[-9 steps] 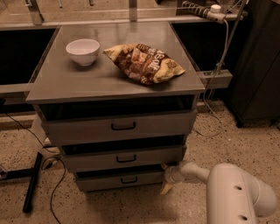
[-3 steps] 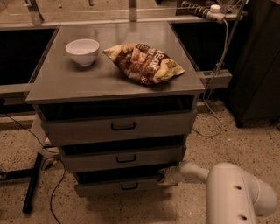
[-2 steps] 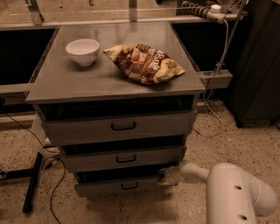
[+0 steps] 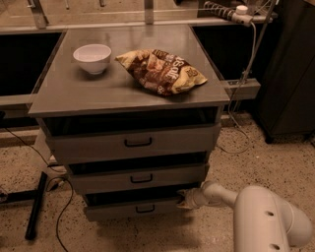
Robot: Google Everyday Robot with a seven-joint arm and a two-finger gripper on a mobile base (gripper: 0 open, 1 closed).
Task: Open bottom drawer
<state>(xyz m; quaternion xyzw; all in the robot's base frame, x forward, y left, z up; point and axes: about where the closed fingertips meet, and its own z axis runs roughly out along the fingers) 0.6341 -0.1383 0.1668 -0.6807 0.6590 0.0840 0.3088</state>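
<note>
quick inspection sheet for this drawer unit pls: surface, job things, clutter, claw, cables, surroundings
surface: grey cabinet top, flat, carrying two items
job's things: bottom drawer, black loop handle at its centre, dark gap above its front
clutter: white bowl and chip bag on the top, apart
grippers: claw low at the bottom drawer's right end, against its upper edge
cables: black cable on the floor at left; pale cable hanging from a power strip at right
surroundings: speckled floor, dark cabinet at right
</note>
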